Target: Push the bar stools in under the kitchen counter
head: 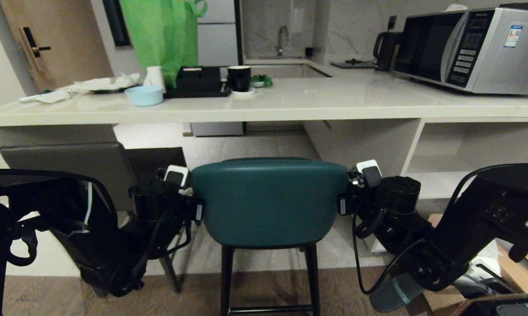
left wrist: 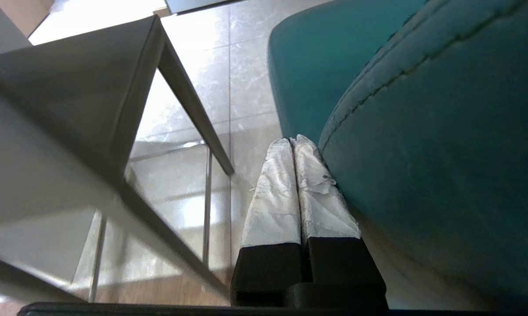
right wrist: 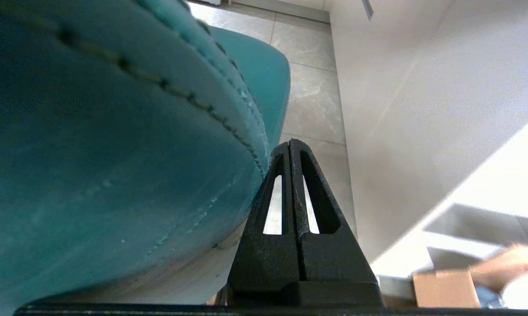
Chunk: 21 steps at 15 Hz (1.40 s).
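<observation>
The teal bar stool [head: 270, 202] stands in front of me, its curved back facing me and its seat short of the kitchen counter [head: 290, 105]. My left gripper [left wrist: 292, 140] is shut, its white-wrapped fingers [left wrist: 285, 188] lying against the left side of the teal back [left wrist: 422, 153]. My right gripper [right wrist: 291, 142] is shut too, its black fingers [right wrist: 307, 245] pressed along the right side of the teal back [right wrist: 114, 131]. The dark grey bar stool [head: 70, 166] stands to the left, partly hidden by my left arm, and shows again as the boxy grey stool [left wrist: 70, 87] in the left wrist view.
The counter carries a microwave [head: 470, 48], a kettle [head: 386, 48], a black mug [head: 238, 78], a black tray [head: 198, 83] and a blue bowl [head: 144, 95]. The counter's white side panel [right wrist: 422, 109] and shelves stand right of the teal stool. Cardboard [head: 522, 272] lies low right.
</observation>
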Available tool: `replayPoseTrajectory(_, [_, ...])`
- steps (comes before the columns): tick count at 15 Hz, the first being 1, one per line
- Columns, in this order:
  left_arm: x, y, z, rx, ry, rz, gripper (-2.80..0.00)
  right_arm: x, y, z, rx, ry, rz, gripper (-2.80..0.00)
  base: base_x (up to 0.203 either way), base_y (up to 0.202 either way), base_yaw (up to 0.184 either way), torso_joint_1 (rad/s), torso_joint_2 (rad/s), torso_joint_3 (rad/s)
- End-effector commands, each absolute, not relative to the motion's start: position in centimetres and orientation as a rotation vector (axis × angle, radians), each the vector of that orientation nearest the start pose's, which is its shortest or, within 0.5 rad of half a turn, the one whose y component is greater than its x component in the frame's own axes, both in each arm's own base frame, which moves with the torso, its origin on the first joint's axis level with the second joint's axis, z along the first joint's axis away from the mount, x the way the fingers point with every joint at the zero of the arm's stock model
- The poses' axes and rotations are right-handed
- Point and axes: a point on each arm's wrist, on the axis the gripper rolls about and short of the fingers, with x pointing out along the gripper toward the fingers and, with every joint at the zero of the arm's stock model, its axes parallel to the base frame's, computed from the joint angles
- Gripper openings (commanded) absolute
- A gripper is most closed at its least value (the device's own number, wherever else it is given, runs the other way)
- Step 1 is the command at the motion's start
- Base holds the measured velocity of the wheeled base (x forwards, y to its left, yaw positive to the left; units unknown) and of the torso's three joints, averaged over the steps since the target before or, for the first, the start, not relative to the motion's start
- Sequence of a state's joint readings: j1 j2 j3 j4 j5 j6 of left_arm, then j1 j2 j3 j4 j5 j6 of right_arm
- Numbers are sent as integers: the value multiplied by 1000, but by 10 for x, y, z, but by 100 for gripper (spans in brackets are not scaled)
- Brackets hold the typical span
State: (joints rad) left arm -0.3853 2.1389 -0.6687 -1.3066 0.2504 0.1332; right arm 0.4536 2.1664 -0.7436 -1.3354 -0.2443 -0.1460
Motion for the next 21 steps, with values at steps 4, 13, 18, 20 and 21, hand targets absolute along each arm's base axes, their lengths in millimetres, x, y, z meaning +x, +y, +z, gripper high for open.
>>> replayPoseTrajectory(4, [330, -128, 71, 196, 139, -141, -280, 334, 159, 82, -171, 51, 218, -280, 193, 0, 2, 3, 2, 1])
replayPoseTrajectory(13, [326, -131, 73, 192, 132, -154, -280, 331, 158, 85, -167, 45, 219, -280, 139, 0, 2, 1, 2, 3])
replayPoseTrajectory(18, [314, -124, 99, 150, 68, -148, -280, 318, 152, 106, -153, 8, 216, -280, 0, 0, 0, 0, 0, 0])
replayPoseTrajectory(20, [306, -106, 114, 91, -26, -96, -280, 309, 135, 124, -137, -21, 180, -280, 0, 0, 0, 0, 0, 0])
replayPoseTrajectory(21, [300, -98, 113, 91, -28, -76, -280, 306, 117, 128, -136, -19, 134, -280, 0, 0, 0, 0, 0, 0])
